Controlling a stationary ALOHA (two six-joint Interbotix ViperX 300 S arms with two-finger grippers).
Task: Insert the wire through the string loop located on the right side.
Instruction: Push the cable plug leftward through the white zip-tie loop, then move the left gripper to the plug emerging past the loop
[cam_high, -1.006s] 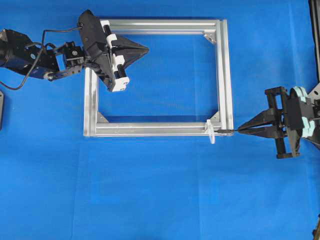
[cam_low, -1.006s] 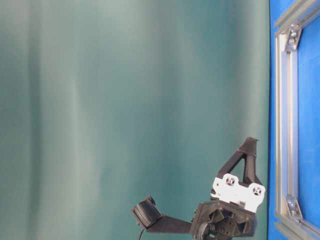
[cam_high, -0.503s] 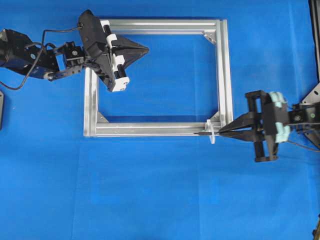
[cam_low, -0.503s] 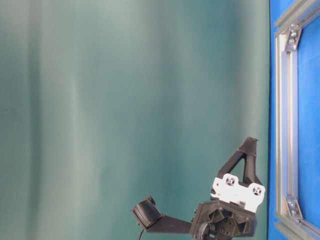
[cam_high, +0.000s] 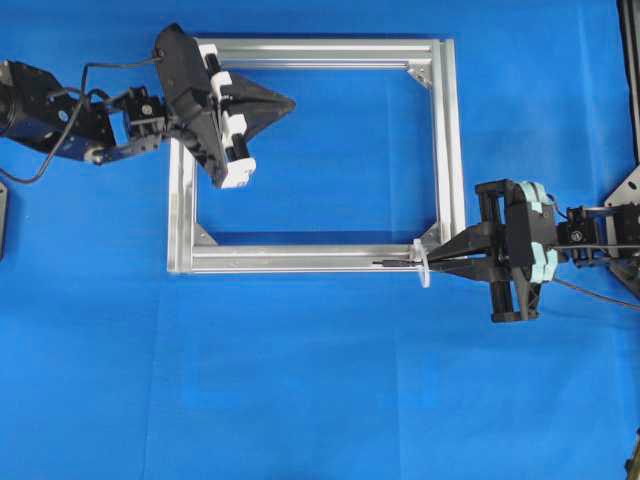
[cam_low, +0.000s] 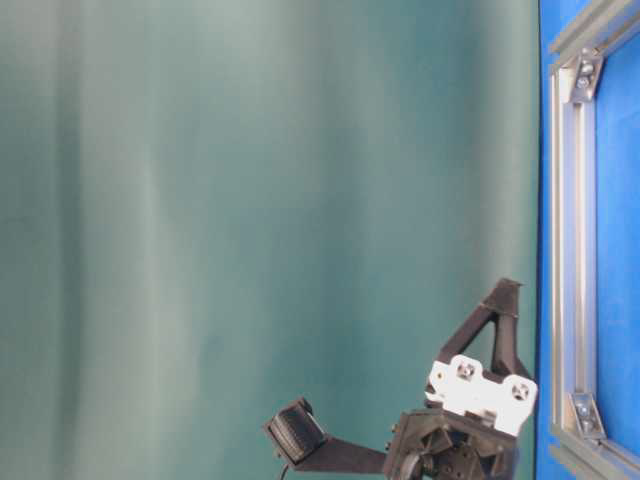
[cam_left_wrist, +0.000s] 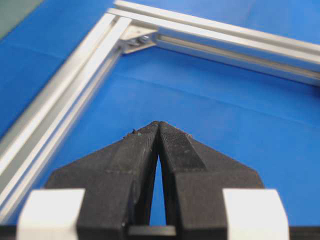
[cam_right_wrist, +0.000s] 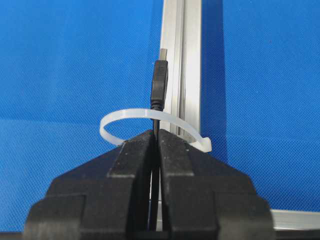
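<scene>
The wire (cam_right_wrist: 159, 82) is a thin black cable ending in a slim plug, and my right gripper (cam_right_wrist: 156, 134) is shut on it just behind the plug. The plug has passed through the white string loop (cam_right_wrist: 125, 113), which arches over the silver frame bar (cam_right_wrist: 187, 60). From overhead, the plug (cam_high: 392, 264) lies along the frame's bottom bar left of the loop (cam_high: 422, 264), with the right gripper (cam_high: 434, 265) touching the loop from the right. My left gripper (cam_high: 292, 101) hovers shut and empty inside the frame's top left, its tips (cam_left_wrist: 159, 124) pressed together.
The rectangular aluminium frame (cam_high: 452, 140) lies flat on the blue cloth, with corner brackets (cam_left_wrist: 137, 39) inside each corner. In the table-level view the left gripper (cam_low: 505, 288) stands before a green backdrop, beside the frame bar (cam_low: 572, 240).
My right gripper has moved left with the wire, carrying the plug from just outside the frame's corner through the loop. The left arm shifted only slightly.
</scene>
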